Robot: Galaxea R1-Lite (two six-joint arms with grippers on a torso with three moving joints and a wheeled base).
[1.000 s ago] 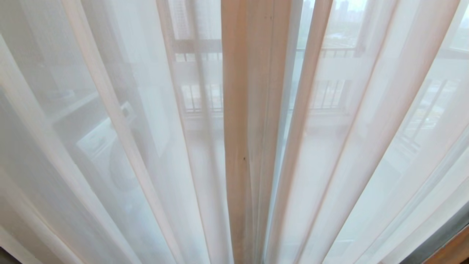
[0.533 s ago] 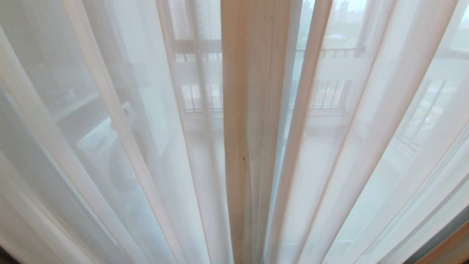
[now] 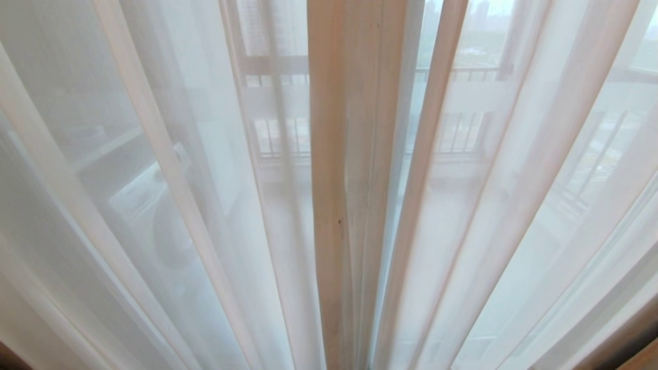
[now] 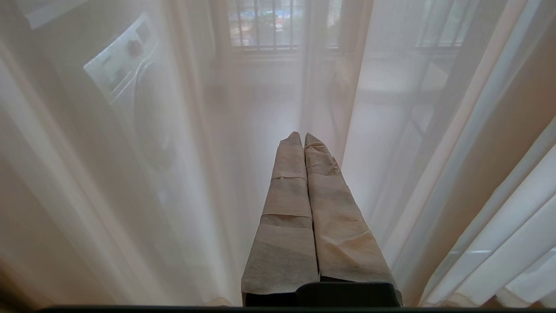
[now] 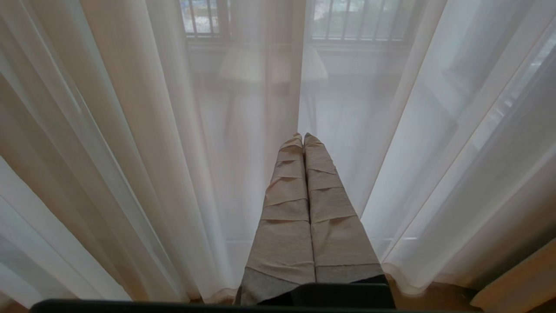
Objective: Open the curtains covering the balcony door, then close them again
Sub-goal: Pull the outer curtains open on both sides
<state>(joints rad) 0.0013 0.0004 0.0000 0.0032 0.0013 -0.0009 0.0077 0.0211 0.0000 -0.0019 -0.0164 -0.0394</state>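
The sheer white curtains point(image 3: 180, 180) hang drawn across the whole head view, and their edges meet in a denser pleated seam point(image 3: 349, 154) at the middle. The balcony door lies behind the fabric and I cannot make out its frame. Neither arm shows in the head view. My left gripper point(image 4: 302, 135) hangs low in front of the sheer curtains point(image 4: 195, 174), its tape-wrapped fingers pressed together with nothing between them. My right gripper point(image 5: 303, 135) is likewise shut and empty, close to the curtains point(image 5: 130, 130) near their hem.
Through the fabric a white washing machine point(image 3: 149, 205) stands on the balcony at the left, also seen as the washing machine point(image 4: 126, 65) from the left wrist. A balcony railing point(image 3: 462, 133) runs behind. Wooden floor point(image 5: 512, 282) shows under the hem at the right.
The sheer folds at the lower left and lower right have swayed a little. The middle seam has stayed in place.
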